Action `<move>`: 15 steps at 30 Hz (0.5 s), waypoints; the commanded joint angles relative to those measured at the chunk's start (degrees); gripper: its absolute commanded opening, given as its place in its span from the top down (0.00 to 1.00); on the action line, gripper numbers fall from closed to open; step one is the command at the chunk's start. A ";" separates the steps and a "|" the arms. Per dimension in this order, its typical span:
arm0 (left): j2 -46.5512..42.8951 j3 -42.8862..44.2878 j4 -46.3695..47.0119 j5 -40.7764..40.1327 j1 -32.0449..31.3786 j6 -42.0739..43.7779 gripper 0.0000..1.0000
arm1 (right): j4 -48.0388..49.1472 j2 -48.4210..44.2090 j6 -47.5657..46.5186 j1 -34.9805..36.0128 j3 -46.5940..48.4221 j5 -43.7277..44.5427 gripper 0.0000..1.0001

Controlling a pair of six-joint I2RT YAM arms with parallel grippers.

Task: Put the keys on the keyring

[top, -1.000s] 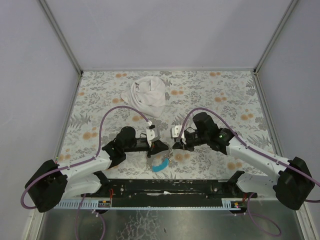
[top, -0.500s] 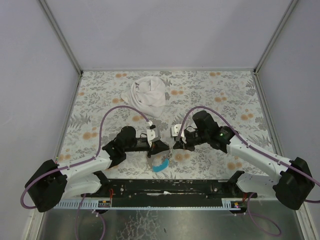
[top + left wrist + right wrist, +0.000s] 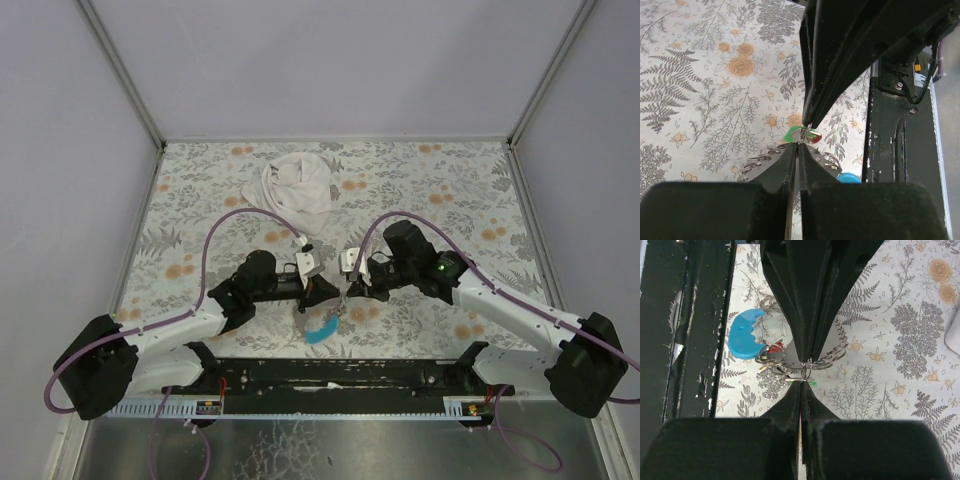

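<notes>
Centrally, over the table, the left gripper and the right gripper meet tip to tip. Both are pinched narrow, the left on the keyring, the right seemingly on the green one of the keys. The metal is likely light, stiff and slippery, so the plastic heads are the better hold. No writing is legible.

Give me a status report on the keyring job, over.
Left tool shut on keyring. Right tool shut on green key, tip to tip with left. Threading unclear. White cloth far back, apart.
</notes>
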 commanded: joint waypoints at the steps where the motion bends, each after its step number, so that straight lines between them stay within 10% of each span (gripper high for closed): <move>1: -0.68 0.76 4.96 -6.83 0.06 -5.20 1.00 | -0.54 0.98 -0.71 1.36 2.46 1.10 1.00; 15: 0.17 -6.94 25.31 -13.58 0.07 -21.70 1.00 | 9.10 -0.65 1.77 1.77 -3.09 4.51 0.99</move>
